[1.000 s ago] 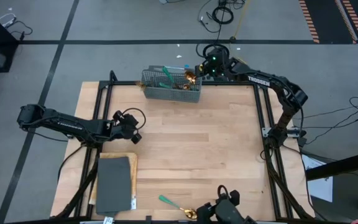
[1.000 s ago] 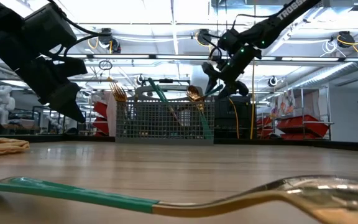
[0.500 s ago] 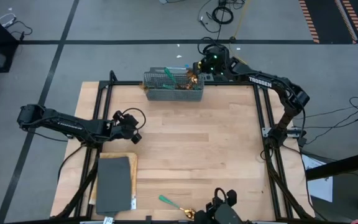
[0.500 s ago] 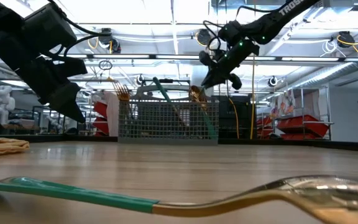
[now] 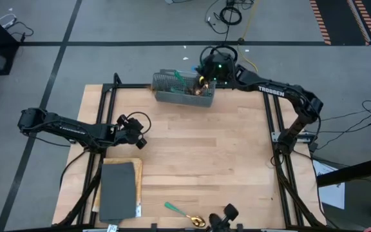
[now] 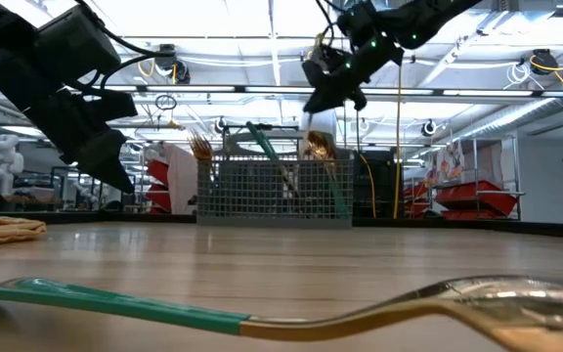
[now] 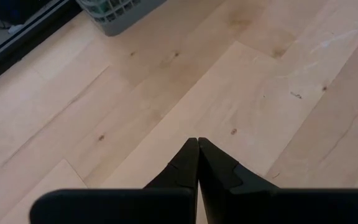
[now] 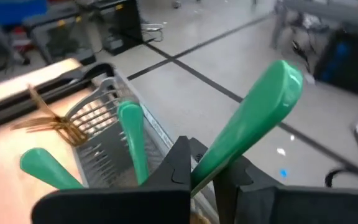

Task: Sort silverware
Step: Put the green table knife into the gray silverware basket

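1. Right wrist view shows the right gripper (image 8: 201,171) clamped on the teal-green handle of one piece of silverware (image 8: 253,127); the handle runs up and away from between the two dark fingers (image 8: 178,163), and its gold head is hidden below them.
2. Just beyond those fingers stands the grey wire-mesh basket (image 8: 107,134), with two more teal handles (image 8: 132,140) rising out of it and a gold fork head (image 8: 51,118) leaning over its far rim.
3. From the high view, the basket (image 5: 172,95) sits tilted at the far edge of the table (image 5: 198,154), and the right gripper (image 5: 206,78) is over its right end, where gold heads and a green handle show inside.
4. Low view: the basket (image 6: 252,191) holds several pieces upright or leaning, gold heads and green handles poking above the mesh; the right gripper (image 6: 330,88) is above its right end.
5. One more spoon (image 5: 184,214), gold head and teal handle, lies alone at the near edge of the table, well apart from both grippers.
6. A grey mat (image 5: 118,191) lies at the near left of the table.
7. The left gripper (image 7: 197,162) hangs over bare wood with its fingertips pressed together, holding nothing, the basket well ahead of them.
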